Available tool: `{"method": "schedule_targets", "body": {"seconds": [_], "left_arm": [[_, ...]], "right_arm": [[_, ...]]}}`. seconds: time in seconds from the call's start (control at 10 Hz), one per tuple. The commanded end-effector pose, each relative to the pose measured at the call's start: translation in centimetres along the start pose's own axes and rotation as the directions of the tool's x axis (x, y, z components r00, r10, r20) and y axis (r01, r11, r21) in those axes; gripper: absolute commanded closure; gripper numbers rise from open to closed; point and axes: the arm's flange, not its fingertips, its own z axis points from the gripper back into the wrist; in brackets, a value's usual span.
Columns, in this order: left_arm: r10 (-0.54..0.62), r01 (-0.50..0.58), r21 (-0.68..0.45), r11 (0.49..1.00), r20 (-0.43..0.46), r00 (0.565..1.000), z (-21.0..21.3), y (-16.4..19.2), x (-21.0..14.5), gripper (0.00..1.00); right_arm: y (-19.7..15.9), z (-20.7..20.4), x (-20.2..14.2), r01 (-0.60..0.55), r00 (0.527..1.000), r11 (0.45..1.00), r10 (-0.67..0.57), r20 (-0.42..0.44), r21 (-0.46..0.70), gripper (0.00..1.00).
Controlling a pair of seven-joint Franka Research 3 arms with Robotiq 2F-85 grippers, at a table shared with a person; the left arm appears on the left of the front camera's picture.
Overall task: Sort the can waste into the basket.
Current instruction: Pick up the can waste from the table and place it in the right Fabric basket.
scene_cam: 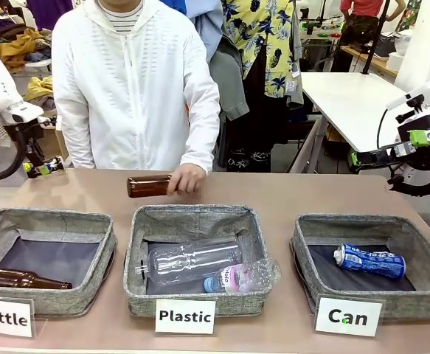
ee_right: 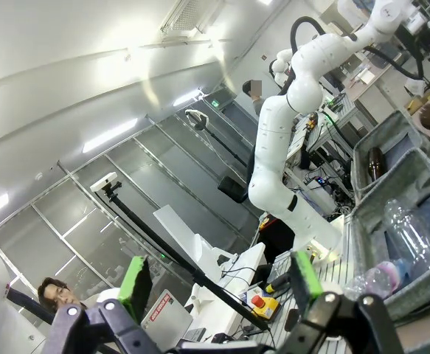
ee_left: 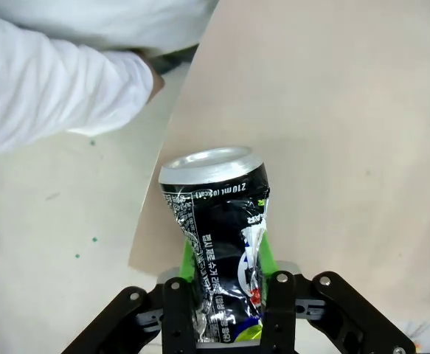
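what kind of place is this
Probably a robotics lab set up for a waste-sorting trial: a white robot arm, labelled grey baskets like the Can basket, and a white workbench behind.

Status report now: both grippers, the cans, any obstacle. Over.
Left gripper shut on dark can. Right gripper open, empty. Blue can lies in Can basket. Person's hand on brown bottle mid-table.

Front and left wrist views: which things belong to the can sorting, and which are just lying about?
Job: dark can, gripped by the left gripper; blue can, in the Can basket.
Lying about: loose brown bottle under the person's hand; second brown bottle in the Bottle basket; clear bottles in the Plastic basket.
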Motion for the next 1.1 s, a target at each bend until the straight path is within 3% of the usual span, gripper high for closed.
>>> {"method": "schedule_targets", "body": {"seconds": [0.0,0.2,0.3,0.5,0.6,0.8,1.0], "left_arm": [[-0.051,0.051,-0.001,0.999,0.055,0.997,5.5,-4.1,-3.0,1.0],[-0.009,0.008,0.004,1.0,0.088,0.996,13.4,-11.7,-7.8,1.0],[-0.004,-0.002,0.068,0.998,0.098,0.995,16.1,-15.5,-10.3,1.0],[-0.109,0.09,0.12,0.989,0.162,0.981,19.4,-22.3,-16.0,1.0],[-0.218,0.181,0.166,0.969,0.241,0.946,19.9,-25.7,-18.9,1.0],[-0.449,0.396,0.22,0.892,0.312,0.837,18.1,-29.6,-20.9,1.0],[-0.527,0.474,0.231,0.85,0.319,0.788,20.4,-31.8,-25.2,1.0]], "right_arm": [[0.1,0.3,-0.1,-0.021,1.0,1.0,0.021,-0.016,-0.004,0.0],[0.1,0.3,-0.1,-0.021,1.0,1.0,0.021,-0.016,-0.004,0.0],[0.1,0.3,-0.1,-0.021,1.0,1.0,0.021,-0.016,-0.004,0.0],[0.1,0.3,-0.1,-0.021,1.0,1.0,0.021,-0.016,-0.004,0.0],[0.1,0.3,-0.1,-0.021,1.0,1.0,0.021,-0.016,-0.004,0.0],[0.1,0.3,-0.1,-0.021,1.0,1.0,0.021,-0.016,-0.004,0.0],[0.1,0.3,-0.1,-0.021,1.0,1.0,0.021,-0.016,-0.004,0.0]]}}
